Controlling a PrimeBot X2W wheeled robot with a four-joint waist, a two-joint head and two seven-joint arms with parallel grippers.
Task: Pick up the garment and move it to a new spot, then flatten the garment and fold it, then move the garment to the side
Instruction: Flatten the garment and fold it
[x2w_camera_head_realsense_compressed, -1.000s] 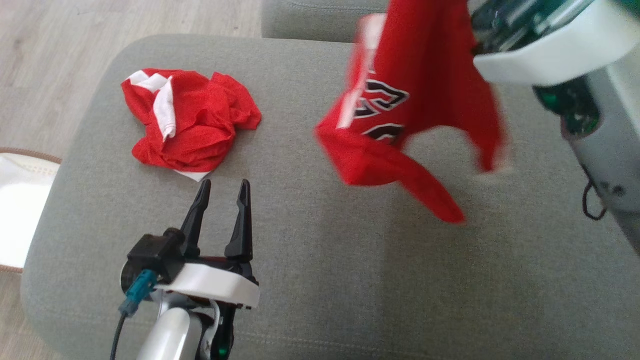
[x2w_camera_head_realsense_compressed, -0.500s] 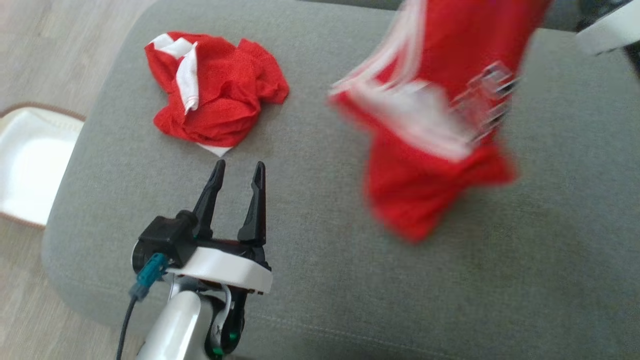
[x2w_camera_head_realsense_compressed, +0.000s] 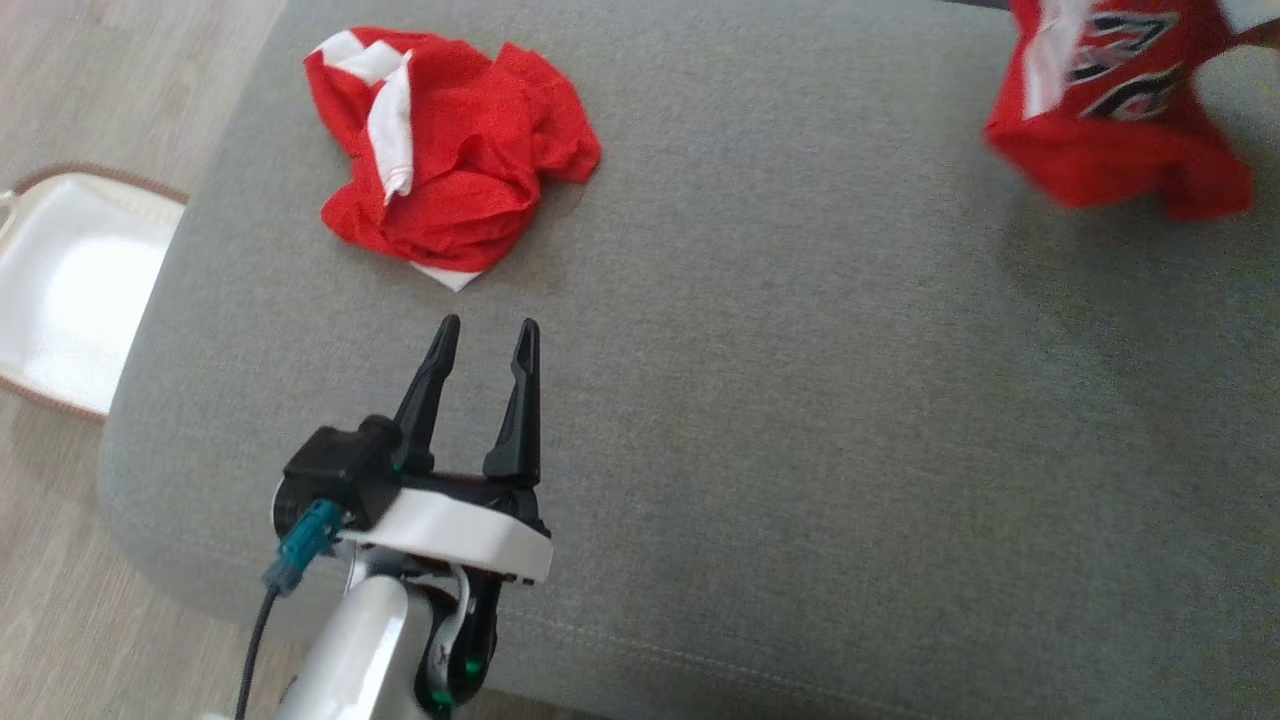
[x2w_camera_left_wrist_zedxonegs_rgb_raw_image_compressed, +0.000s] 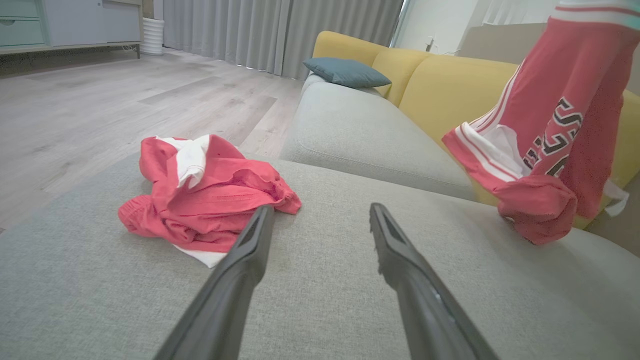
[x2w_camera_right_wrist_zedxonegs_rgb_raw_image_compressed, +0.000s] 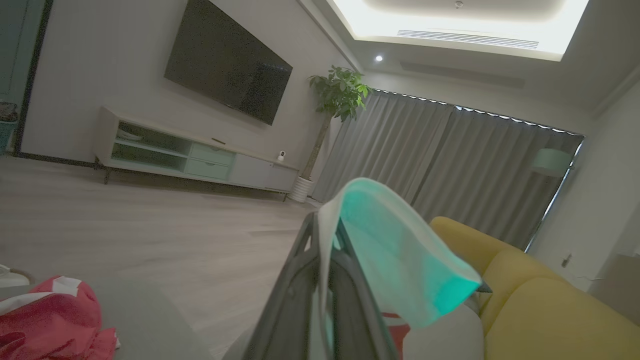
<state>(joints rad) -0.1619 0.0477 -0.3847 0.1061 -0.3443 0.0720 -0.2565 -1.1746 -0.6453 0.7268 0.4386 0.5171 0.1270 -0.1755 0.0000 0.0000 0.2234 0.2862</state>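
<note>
The garment (x2w_camera_head_realsense_compressed: 1110, 150), red with white trim and black-and-white lettering, hangs at the upper right over the grey cushion (x2w_camera_head_realsense_compressed: 800, 420). In the left wrist view the garment (x2w_camera_left_wrist_zedxonegs_rgb_raw_image_compressed: 545, 135) dangles with its lower end near the cushion's far right. My right gripper (x2w_camera_right_wrist_zedxonegs_rgb_raw_image_compressed: 325, 225) is shut on a pale band of the garment (x2w_camera_right_wrist_zedxonegs_rgb_raw_image_compressed: 395, 250). My left gripper (x2w_camera_head_realsense_compressed: 485, 335) stands open and empty low over the cushion. In its own wrist view the left gripper (x2w_camera_left_wrist_zedxonegs_rgb_raw_image_compressed: 321, 209) points past a second red garment (x2w_camera_left_wrist_zedxonegs_rgb_raw_image_compressed: 205, 195), which lies crumpled (x2w_camera_head_realsense_compressed: 450, 150) at the cushion's left.
A white tray (x2w_camera_head_realsense_compressed: 60, 280) lies on the wood floor left of the cushion. Behind are another grey seat (x2w_camera_left_wrist_zedxonegs_rgb_raw_image_compressed: 370, 135), a yellow sofa (x2w_camera_left_wrist_zedxonegs_rgb_raw_image_compressed: 435, 85) and a blue pillow (x2w_camera_left_wrist_zedxonegs_rgb_raw_image_compressed: 345, 72). The cushion's front edge runs just below my left wrist.
The held garment has swung up and to the right, from mid-cushion to the upper right corner. The head camera has shifted. My left gripper stays open in place.
</note>
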